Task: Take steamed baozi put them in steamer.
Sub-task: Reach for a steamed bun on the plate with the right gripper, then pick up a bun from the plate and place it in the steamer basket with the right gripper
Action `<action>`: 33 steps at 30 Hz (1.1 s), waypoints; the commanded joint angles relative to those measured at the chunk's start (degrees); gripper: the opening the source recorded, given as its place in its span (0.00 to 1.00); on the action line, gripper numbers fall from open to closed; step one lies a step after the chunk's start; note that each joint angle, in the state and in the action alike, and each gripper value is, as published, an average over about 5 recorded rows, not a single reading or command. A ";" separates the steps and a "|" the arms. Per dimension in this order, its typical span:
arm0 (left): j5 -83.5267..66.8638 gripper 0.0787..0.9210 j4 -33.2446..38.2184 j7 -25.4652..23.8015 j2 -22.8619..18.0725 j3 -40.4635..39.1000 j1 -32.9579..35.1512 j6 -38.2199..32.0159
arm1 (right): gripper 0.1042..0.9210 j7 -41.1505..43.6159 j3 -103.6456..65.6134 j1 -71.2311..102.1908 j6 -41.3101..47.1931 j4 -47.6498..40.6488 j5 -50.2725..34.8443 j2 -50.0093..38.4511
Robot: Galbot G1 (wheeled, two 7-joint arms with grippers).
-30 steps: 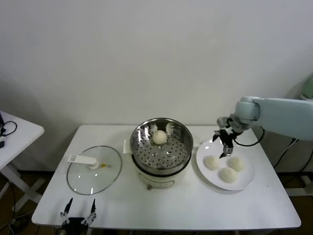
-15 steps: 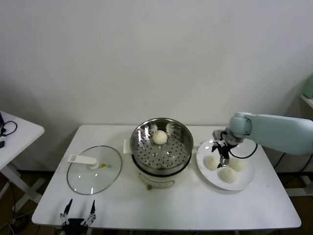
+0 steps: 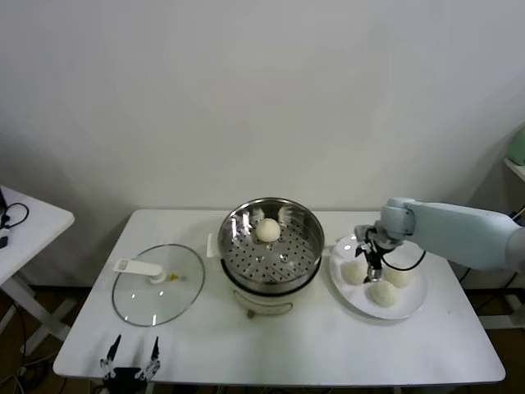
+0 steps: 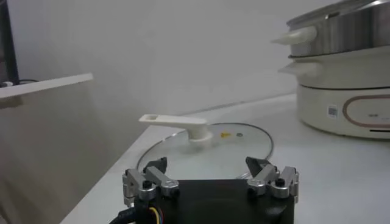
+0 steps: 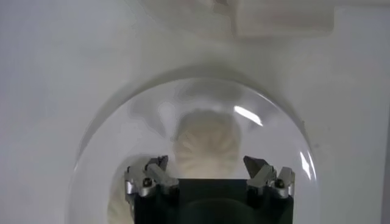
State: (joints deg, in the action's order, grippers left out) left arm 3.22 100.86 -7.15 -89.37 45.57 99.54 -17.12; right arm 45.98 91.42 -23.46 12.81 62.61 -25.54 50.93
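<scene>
Right hand [image 3: 368, 256]: hanging low over the plate, fingers spread wide, gripping nothing; one bun sitting straight ahead between the two fingertips in the right wrist view [image 5: 207, 177].
Right arm: reaching in from the right side, over the worktop's right half.
Left hand [image 3: 131, 361]: resting idle at the near left edge of the worktop, fingers apart, gripping nothing; also showing in the left wrist view [image 4: 210, 181].
Buns on plate: three lying close together on the plate, namely the left bun [image 3: 353, 272] just beside the right hand's fingertips, the near bun [image 3: 383, 291] towards the front, and the right bun [image 3: 399, 276].
Bun straight ahead of the right hand [image 5: 207, 143]: sitting on the plate with a pleated top, not being touched as far as the view tells.
Bun in steamer [image 3: 267, 230]: sitting on the perforated tray, towards the far side.
Steamer [image 3: 269, 256]: standing in the middle of the worktop, uncovered, on its cream base; showing at the side in the left wrist view [image 4: 341, 73].
Plate [image 3: 410, 305]: lying flat to the right of the steamer, near it.
Glass lid [image 3: 157, 285]: lying flat to the left of the steamer, white handle up.
Worktop [image 3: 279, 349]: white, carrying everything above.
Side table [image 3: 29, 226]: standing apart at the far left.
</scene>
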 commanded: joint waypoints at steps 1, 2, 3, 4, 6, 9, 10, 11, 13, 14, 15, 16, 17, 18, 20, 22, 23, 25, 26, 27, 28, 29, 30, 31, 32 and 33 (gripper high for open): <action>-0.04 0.88 -0.07 0.02 0.07 0.08 0.06 -0.10 | 0.88 0.03 -2.55 2.37 0.29 -2.17 1.95 0.23; -0.06 0.88 -0.11 0.02 0.09 0.13 0.06 -0.13 | 0.87 0.16 -2.71 2.51 0.28 -2.30 2.07 0.30; -0.08 0.88 -0.16 0.03 0.11 0.20 0.05 -0.16 | 0.86 0.31 -2.88 2.66 0.26 -2.46 2.23 0.39; -0.10 0.88 -0.20 0.04 0.14 0.26 0.04 -0.17 | 0.84 0.47 -3.01 2.77 0.25 -2.59 2.33 0.46; -0.13 0.88 -0.26 0.05 0.17 0.33 -0.01 -0.19 | 0.81 0.76 -3.21 2.92 0.23 -2.77 2.44 0.62; -0.13 0.88 -0.29 0.06 0.18 0.34 -0.06 -0.19 | 0.73 1.00 -3.52 3.11 0.22 -2.90 2.49 0.81; -0.12 0.88 -0.30 0.06 0.17 0.33 -0.07 -0.19 | 0.70 1.11 -3.60 3.14 0.19 -2.95 2.57 0.86; -0.11 0.88 -0.32 0.06 0.16 0.31 -0.07 -0.19 | 0.67 1.22 -3.66 3.16 0.15 -2.99 2.70 0.91; -0.09 0.88 -0.33 0.09 0.13 0.31 -0.08 -0.21 | 0.62 1.45 -3.81 3.06 0.05 -3.06 2.97 0.94; -0.08 0.88 -0.33 0.10 0.12 0.31 -0.07 -0.21 | 0.60 1.57 -3.89 2.93 -0.03 -3.06 3.05 0.92; -0.08 0.88 -0.33 0.12 0.11 0.31 -0.07 -0.21 | 0.59 1.70 -3.96 2.73 -0.09 -3.00 3.08 0.87; -0.07 0.88 -0.34 0.15 0.09 0.31 -0.07 -0.22 | 0.59 1.86 -4.01 2.45 -0.17 -2.87 3.05 0.78; -0.06 0.88 -0.35 0.17 0.08 0.31 -0.08 -0.22 | 0.58 2.05 -4.00 2.08 -0.28 -2.68 3.02 0.66; -0.05 0.88 -0.37 0.20 0.06 0.31 -0.09 -0.23 | 0.58 2.26 -3.96 1.57 -0.40 -2.39 2.96 0.48; -0.04 0.88 -0.42 0.26 0.03 0.34 -0.09 -0.27 | 0.57 2.73 -3.69 0.33 -0.64 -1.61 2.70 -0.02; -0.04 0.88 -0.45 0.30 0.03 0.38 -0.04 -0.32 | 0.56 3.30 -2.90 -1.54 -0.94 -0.51 2.02 -0.70; -0.04 0.88 -0.46 0.31 0.03 0.40 0.01 -0.34 | 0.55 3.66 -2.29 -2.71 -1.13 0.08 1.55 -1.10; -0.02 0.88 -0.45 0.34 0.08 0.43 0.12 -0.38 | 0.54 4.45 -0.25 -6.32 -1.72 1.56 0.27 -2.05; 0.01 0.88 -0.43 0.35 0.09 0.46 0.18 -0.39 | 0.54 4.78 0.98 -8.36 -1.99 2.29 -0.56 -2.55; 0.07 0.88 -0.37 0.38 0.10 0.52 0.29 -0.40 | 0.53 5.15 2.57 -10.78 -2.23 3.38 -1.85 -3.13; 0.10 0.88 -0.25 0.40 0.10 0.60 0.44 -0.42 | 0.53 5.48 4.10 -13.17 -2.41 4.50 -3.17 -3.69; 0.10 0.88 -0.12 0.43 0.10 0.69 0.62 -0.41 | 0.53 5.76 5.53 -15.25 -2.48 5.68 -4.51 -4.26; 0.09 0.88 0.02 0.46 0.10 0.78 0.84 -0.41 | 0.53 6.01 6.84 -17.42 -2.50 6.92 -5.88 -4.87; 0.07 0.88 0.14 0.48 0.11 0.87 1.05 -0.42 | 0.53 6.30 8.09 -19.64 -2.50 8.27 -7.11 -5.49; 0.04 0.88 0.23 0.50 0.14 0.91 1.21 -0.44 | 0.53 6.54 9.00 -21.48 -2.52 9.40 -7.97 -6.03; 0.03 0.88 0.29 0.52 0.16 0.92 1.34 -0.44 | 0.53 6.88 9.84 -23.48 -2.56 10.55 -8.83 -6.56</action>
State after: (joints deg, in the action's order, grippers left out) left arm 3.28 100.80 -6.65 -89.25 46.41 100.36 -17.56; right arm 51.25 94.63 -34.20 10.79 66.88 -28.55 47.28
